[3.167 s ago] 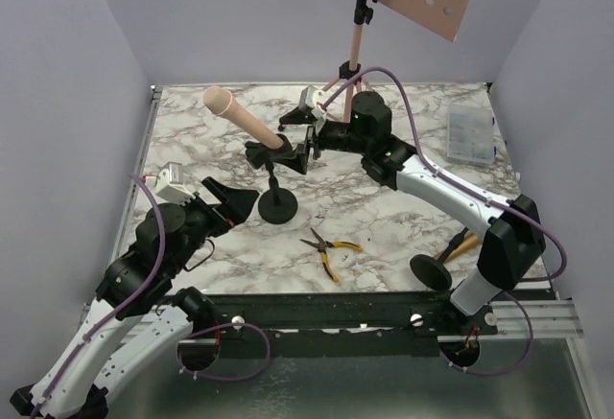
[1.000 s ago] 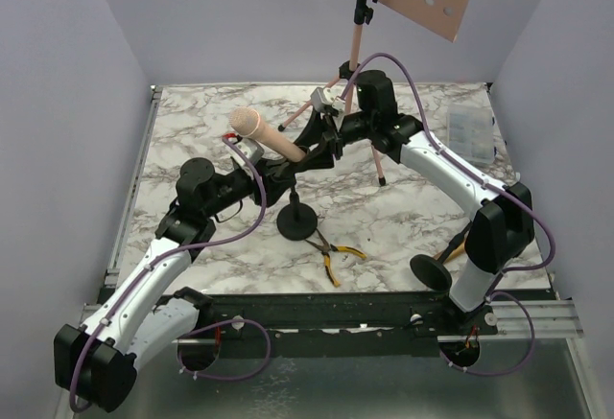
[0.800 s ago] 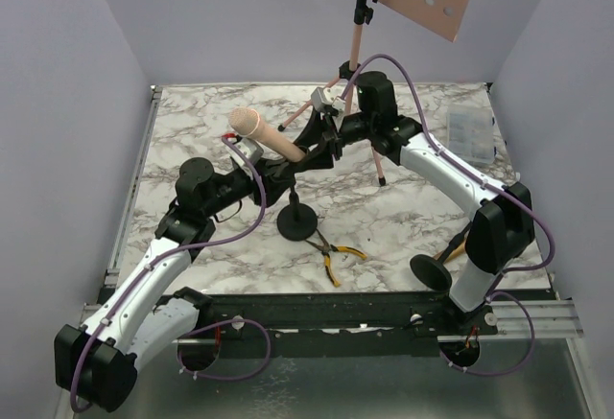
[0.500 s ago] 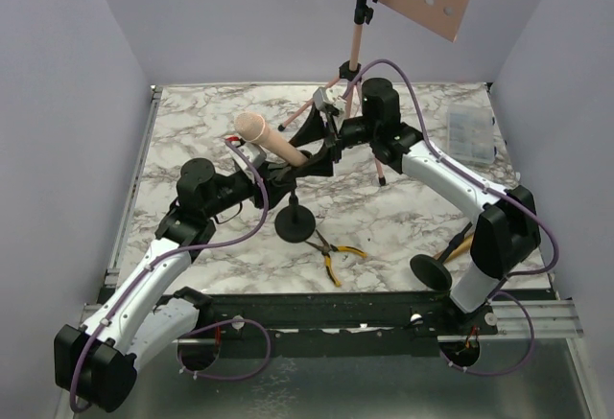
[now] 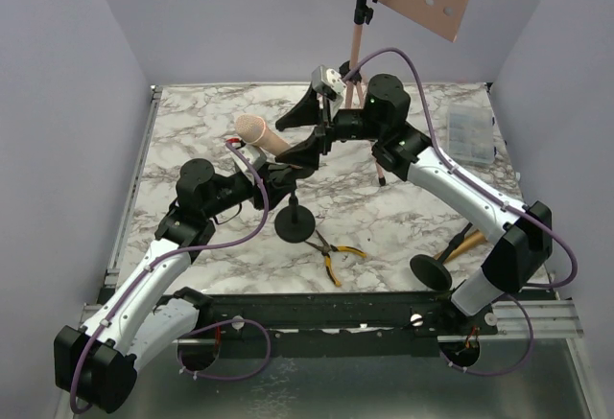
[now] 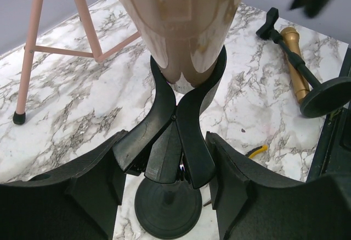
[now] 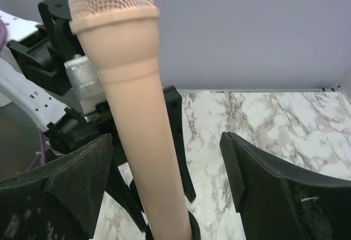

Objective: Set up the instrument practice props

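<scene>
The pink microphone (image 5: 264, 134) sits tilted in the clip of a black round-based holder (image 5: 294, 224) at the table's middle. My left gripper (image 5: 278, 177) is shut on that clip; the left wrist view shows the fingers (image 6: 118, 166) pressing the clip's levers below the microphone (image 6: 181, 20). My right gripper (image 5: 302, 133) is open around the microphone's lower body, with the jaws wide apart and the microphone (image 7: 131, 113) between them, untouched. The gold microphone (image 5: 460, 244) lies beside the second holder (image 5: 431, 271) at front right. The pink music rack (image 5: 357, 45) stands at the back. No sheet-music pages show.
Yellow-handled pliers (image 5: 331, 251) lie just in front of the holder base. A clear compartment box (image 5: 472, 134) sits at the right edge. The rack's tripod legs (image 6: 33, 42) spread behind the arms. Purple walls close in three sides.
My left arm reached in and closed on the holder's clip. My right gripper, shut on the microphone before, has opened and lifted back slightly. Holder and microphone stay nearly in place.
</scene>
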`<action>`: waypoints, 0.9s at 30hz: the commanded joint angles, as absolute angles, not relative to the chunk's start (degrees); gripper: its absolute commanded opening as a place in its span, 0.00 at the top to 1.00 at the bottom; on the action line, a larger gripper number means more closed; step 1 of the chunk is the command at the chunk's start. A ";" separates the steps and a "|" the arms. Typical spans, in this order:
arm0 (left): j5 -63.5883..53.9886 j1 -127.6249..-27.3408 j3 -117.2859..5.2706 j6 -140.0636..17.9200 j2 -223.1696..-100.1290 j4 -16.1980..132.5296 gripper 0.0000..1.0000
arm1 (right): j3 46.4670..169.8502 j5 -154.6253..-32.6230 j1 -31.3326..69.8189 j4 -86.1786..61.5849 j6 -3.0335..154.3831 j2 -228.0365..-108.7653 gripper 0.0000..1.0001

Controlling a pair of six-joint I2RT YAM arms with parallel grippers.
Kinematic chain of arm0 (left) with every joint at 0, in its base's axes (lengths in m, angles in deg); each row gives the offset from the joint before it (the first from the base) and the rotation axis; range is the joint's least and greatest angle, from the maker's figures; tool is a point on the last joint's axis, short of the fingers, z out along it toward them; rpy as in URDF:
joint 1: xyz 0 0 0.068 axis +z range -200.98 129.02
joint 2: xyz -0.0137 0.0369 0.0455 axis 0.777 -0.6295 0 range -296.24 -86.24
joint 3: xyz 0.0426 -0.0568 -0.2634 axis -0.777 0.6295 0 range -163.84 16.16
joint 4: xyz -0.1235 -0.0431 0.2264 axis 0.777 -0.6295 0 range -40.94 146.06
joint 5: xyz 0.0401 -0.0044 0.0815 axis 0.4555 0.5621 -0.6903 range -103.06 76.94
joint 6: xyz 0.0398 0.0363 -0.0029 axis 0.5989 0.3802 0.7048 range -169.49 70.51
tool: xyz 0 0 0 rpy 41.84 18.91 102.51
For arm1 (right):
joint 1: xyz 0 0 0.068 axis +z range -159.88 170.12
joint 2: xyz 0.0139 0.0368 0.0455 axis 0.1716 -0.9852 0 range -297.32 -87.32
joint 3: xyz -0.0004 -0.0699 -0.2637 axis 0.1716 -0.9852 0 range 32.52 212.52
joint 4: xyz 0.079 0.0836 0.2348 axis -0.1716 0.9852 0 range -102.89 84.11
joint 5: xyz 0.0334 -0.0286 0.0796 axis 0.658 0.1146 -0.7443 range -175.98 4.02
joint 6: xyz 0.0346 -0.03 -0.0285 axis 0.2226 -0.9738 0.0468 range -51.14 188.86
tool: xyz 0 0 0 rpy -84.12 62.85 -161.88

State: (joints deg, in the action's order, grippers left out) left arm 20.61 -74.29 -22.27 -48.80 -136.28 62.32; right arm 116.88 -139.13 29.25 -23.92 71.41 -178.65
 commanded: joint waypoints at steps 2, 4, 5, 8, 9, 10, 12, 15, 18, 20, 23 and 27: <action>22.97 -74.27 -21.90 -48.73 -135.95 62.65 1.00 | 120.71 -132.46 32.57 -22.87 71.55 -180.19 0.19; 23.15 -74.28 -21.84 -49.09 -135.82 62.66 1.00 | 120.84 -130.35 33.09 -24.27 72.65 -179.97 0.31; 23.06 -74.28 -21.82 -49.23 -135.76 62.64 1.00 | 119.83 -129.05 33.09 -25.84 73.66 -179.48 0.40; 22.66 -74.28 -21.73 -49.23 -135.19 62.40 0.91 | 115.77 -125.81 33.09 -30.19 74.91 -176.91 0.67; 22.34 -74.27 -21.63 -50.90 -134.97 62.45 0.86 | 114.69 -125.50 33.08 -31.44 74.99 -176.27 0.73; 22.16 -74.27 -21.55 -51.26 -134.87 62.41 0.83 | 113.64 -125.53 33.09 -32.54 74.92 -175.67 0.83; 21.86 -74.27 -21.62 -51.97 -134.88 62.38 0.75 | 112.17 -126.83 33.09 -34.60 74.23 -175.00 0.98; 21.90 -74.28 -21.55 -52.94 -134.69 62.26 0.58 | 110.31 -128.19 33.09 -36.43 73.13 -174.33 1.00; 22.56 -74.27 -21.51 -53.49 -134.42 62.38 0.37 | 107.35 -128.26 33.09 -40.97 73.03 -173.49 1.00; 22.67 -74.29 -21.36 -53.58 -134.34 62.51 0.20 | 107.08 -128.26 33.09 -41.35 72.68 -173.59 1.00; 23.10 -74.19 -20.97 -53.47 -133.89 62.83 0.01 | 107.23 -128.75 33.09 -41.36 72.62 -173.90 1.00; 24.78 -74.19 -21.20 -53.34 -134.70 63.09 0.01 | 107.44 -129.31 33.09 -41.63 72.81 -174.05 1.00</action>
